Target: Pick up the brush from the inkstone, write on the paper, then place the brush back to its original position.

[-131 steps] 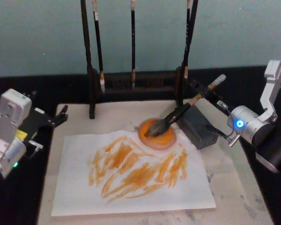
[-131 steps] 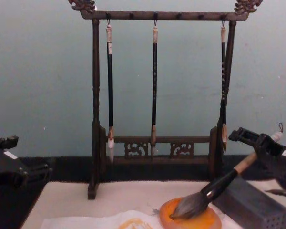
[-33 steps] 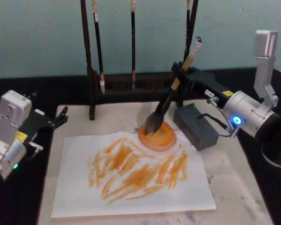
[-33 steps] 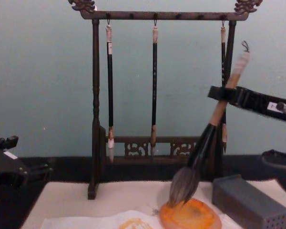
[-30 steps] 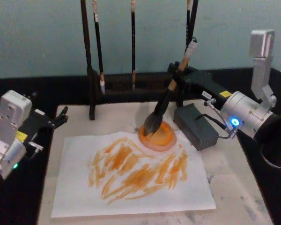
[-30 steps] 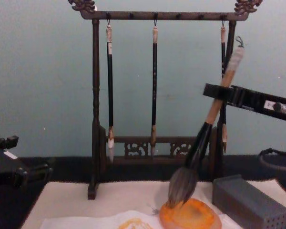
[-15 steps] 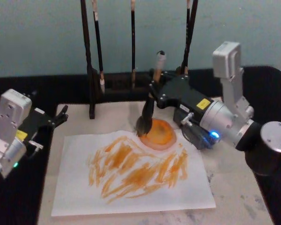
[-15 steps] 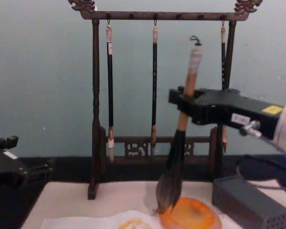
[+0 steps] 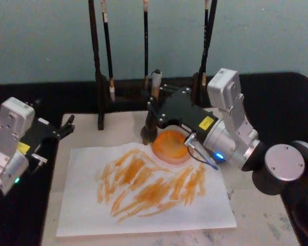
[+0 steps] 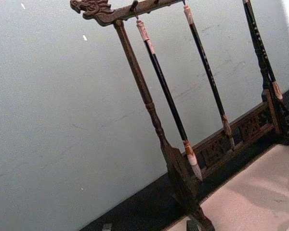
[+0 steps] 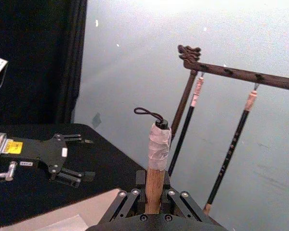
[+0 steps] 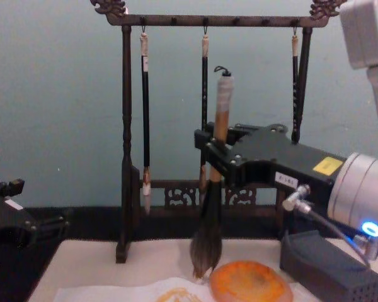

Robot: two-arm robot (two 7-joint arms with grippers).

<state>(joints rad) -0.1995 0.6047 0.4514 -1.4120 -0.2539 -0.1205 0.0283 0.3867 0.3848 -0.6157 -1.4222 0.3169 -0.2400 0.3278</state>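
The brush (image 12: pixel 219 116) stands almost upright with my right gripper (image 12: pixel 213 154) shut on its tan handle. Its bushy dark bristles (image 12: pixel 206 248) hang just beside the left rim of the inkstone (image 12: pixel 251 283), an orange round dish. From the head view, the brush (image 9: pixel 154 84) and right gripper (image 9: pixel 153 108) are at the far left edge of the inkstone (image 9: pixel 170 146). The paper (image 9: pixel 143 205), white with orange strokes, lies in front. The right wrist view shows the handle's white cap (image 11: pixel 158 142) rising between the jaws. My left gripper (image 9: pixel 66 125) rests open at the table's left.
A dark wooden rack (image 12: pixel 205 19) with three slim hanging brushes stands right behind the dish, close to the held brush. A grey perforated block (image 12: pixel 327 267) sits right of the dish. The cream mat (image 9: pixel 256 215) lies under the paper.
My right gripper has swung the brush from leaning over the dish to nearly upright and carried it left. The bristles now hang at the dish's left rim. The left arm has not moved.
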